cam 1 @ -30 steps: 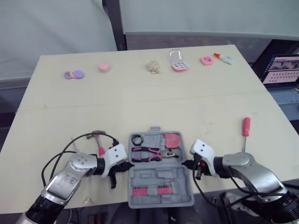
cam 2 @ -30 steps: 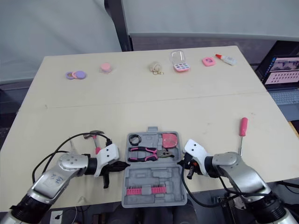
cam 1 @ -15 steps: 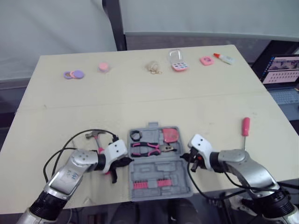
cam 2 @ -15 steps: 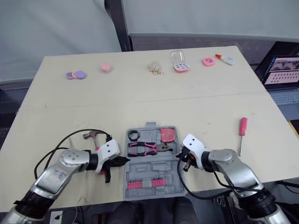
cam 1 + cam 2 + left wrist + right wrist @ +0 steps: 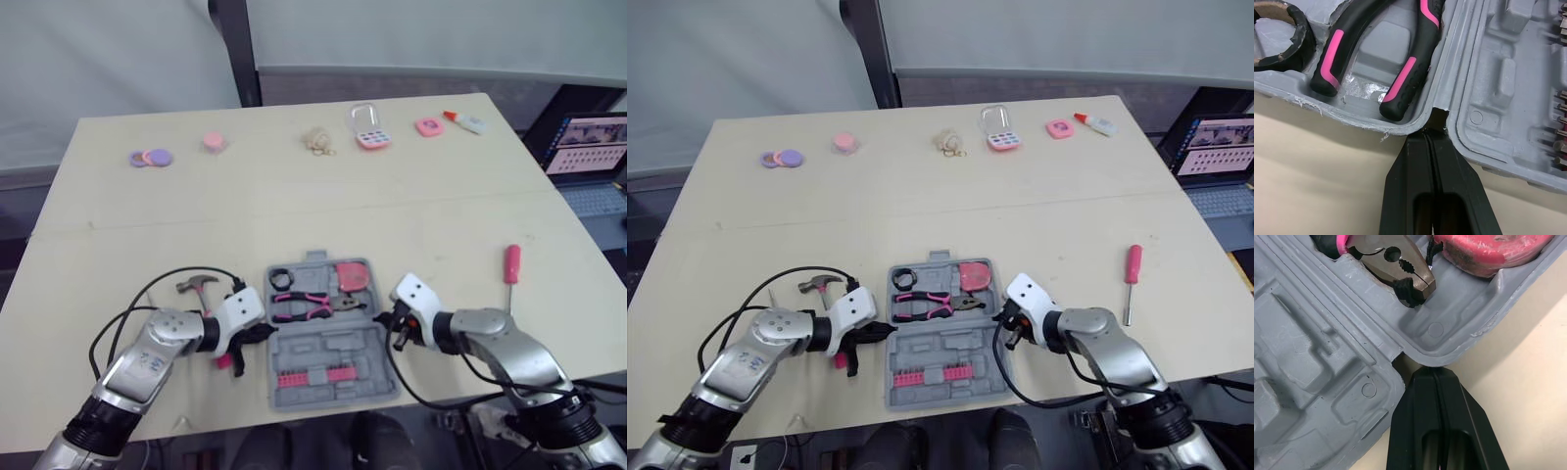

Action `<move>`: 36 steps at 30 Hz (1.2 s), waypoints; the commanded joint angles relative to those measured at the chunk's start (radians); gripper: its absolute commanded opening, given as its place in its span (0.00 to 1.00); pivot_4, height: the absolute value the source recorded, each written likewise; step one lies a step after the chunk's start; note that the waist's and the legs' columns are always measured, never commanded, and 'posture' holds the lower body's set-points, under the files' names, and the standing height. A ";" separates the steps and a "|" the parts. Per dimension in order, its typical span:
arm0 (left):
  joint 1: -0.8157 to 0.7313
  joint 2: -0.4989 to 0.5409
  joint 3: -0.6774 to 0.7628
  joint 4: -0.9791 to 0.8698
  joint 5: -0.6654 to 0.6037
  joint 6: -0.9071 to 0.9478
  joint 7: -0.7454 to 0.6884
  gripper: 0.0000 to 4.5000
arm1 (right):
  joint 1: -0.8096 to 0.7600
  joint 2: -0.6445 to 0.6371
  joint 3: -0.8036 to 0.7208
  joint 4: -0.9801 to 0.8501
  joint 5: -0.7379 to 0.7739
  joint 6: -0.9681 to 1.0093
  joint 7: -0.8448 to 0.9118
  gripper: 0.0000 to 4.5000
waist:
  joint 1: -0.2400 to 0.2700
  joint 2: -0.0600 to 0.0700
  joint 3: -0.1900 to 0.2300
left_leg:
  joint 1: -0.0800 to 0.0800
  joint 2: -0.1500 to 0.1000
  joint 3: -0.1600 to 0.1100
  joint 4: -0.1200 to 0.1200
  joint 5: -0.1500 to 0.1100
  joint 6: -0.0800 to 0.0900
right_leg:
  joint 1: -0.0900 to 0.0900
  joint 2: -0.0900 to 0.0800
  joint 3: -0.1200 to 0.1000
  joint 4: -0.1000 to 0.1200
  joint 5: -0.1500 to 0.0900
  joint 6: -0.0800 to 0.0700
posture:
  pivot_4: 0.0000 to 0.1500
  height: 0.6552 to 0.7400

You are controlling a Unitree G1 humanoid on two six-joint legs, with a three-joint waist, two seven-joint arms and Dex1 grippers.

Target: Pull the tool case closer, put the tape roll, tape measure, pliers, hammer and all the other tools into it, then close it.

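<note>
Our left gripper [image 5: 1431, 133], fingers pressed together, sits at the hinge notch of the open grey plastic tool case [image 5: 333, 364] near the front edge of the beige table [image 5: 294, 215]. Our right gripper [image 5: 1433, 372], likewise pressed together, meets the opposite notch. A pink-handled screwdriver [image 5: 511, 266] lies farther right.

L gripper [image 5: 1430, 135] pressed together, tip at notch in tool case [image 5: 1470, 63] rim; pliers [image 5: 1406, 78] & tape roll [image 5: 1303, 35] inside.
</note>
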 commanded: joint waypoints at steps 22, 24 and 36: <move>-0.041 -0.050 0.021 0.048 0.016 -0.058 0.039 0.01 | -0.042 0.053 0.007 0.055 -0.037 -0.041 -0.035 0.00 | -0.004 0.000 0.000 | 0.000 0.000 0.003 0.000 0.000 0.000 | 0.000 0.000 0.000 0.000 0.000 0.000 | 1.00 1.00; -0.042 -0.051 0.022 0.050 0.016 -0.060 0.041 0.01 | -0.040 0.054 0.006 0.055 -0.038 -0.044 -0.035 0.00 | -0.006 0.000 0.000 | 0.000 0.000 0.004 0.000 0.000 0.000 | 0.000 0.000 0.000 0.000 0.000 0.000 | 1.00 1.00; -0.043 -0.057 0.023 0.080 0.024 -0.085 0.049 0.01 | -0.056 0.068 0.003 0.076 -0.055 -0.057 -0.040 0.00 | -0.012 0.000 0.000 | 0.000 0.000 0.003 0.000 0.000 0.000 | 0.000 0.000 0.000 0.001 0.000 0.000 | 1.00 1.00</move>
